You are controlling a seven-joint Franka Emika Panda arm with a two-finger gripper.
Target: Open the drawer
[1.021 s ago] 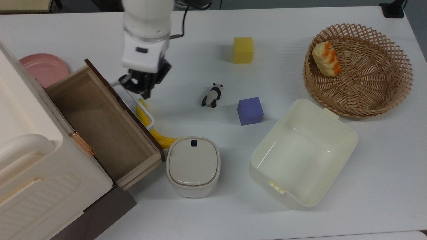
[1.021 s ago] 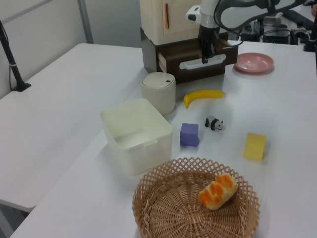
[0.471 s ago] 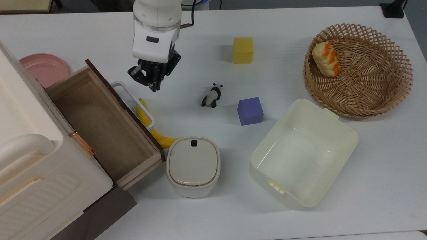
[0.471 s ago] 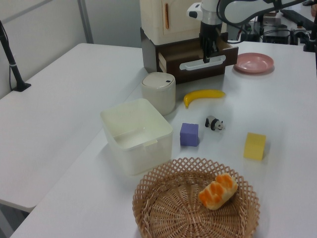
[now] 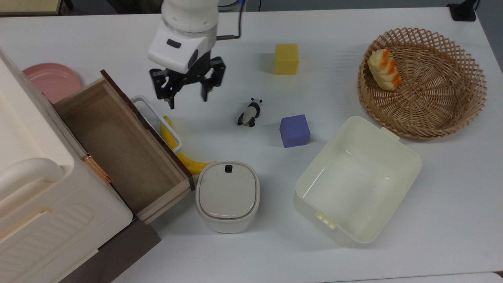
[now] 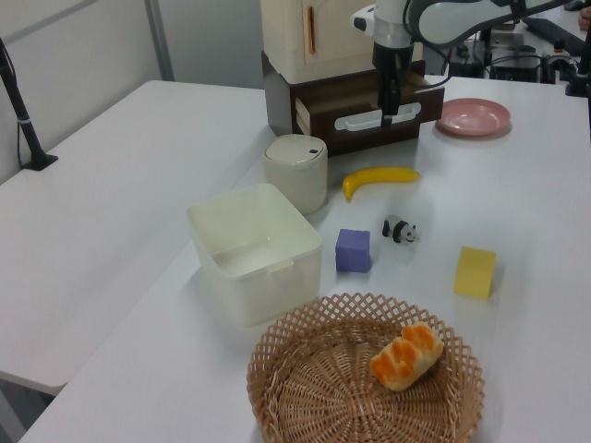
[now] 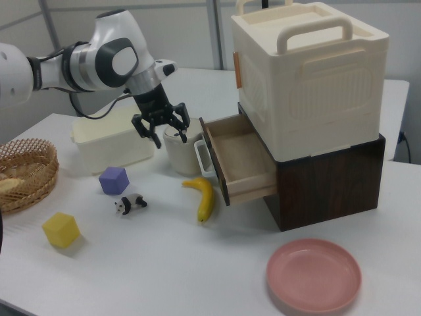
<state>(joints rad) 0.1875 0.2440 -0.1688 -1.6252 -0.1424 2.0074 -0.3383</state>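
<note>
The wooden drawer (image 5: 118,145) stands pulled out of the dark brown cabinet beneath the cream box, its light-brown floor bare. Its dark front panel carries a white loop handle (image 5: 154,113). In the top view my gripper (image 5: 188,97) hangs open just to the right of the handle, above the table, holding nothing and apart from the handle. The right view shows the gripper (image 7: 170,138) with fingers spread, left of the drawer (image 7: 240,158) and its handle (image 7: 200,158). In the left view the gripper (image 6: 390,100) hovers in front of the drawer front (image 6: 369,120).
A banana (image 5: 188,163) lies under the handle, beside a white lidded container (image 5: 227,195). A toy panda (image 5: 249,113), purple cube (image 5: 294,131), yellow cube (image 5: 286,59), cream bin (image 5: 357,181), wicker basket (image 5: 422,125) and pink plate (image 5: 53,80) share the table.
The gripper left the drawer handle, rose and moved to the top view's right, turned, and its fingers spread from shut to open. The drawer has not moved.
</note>
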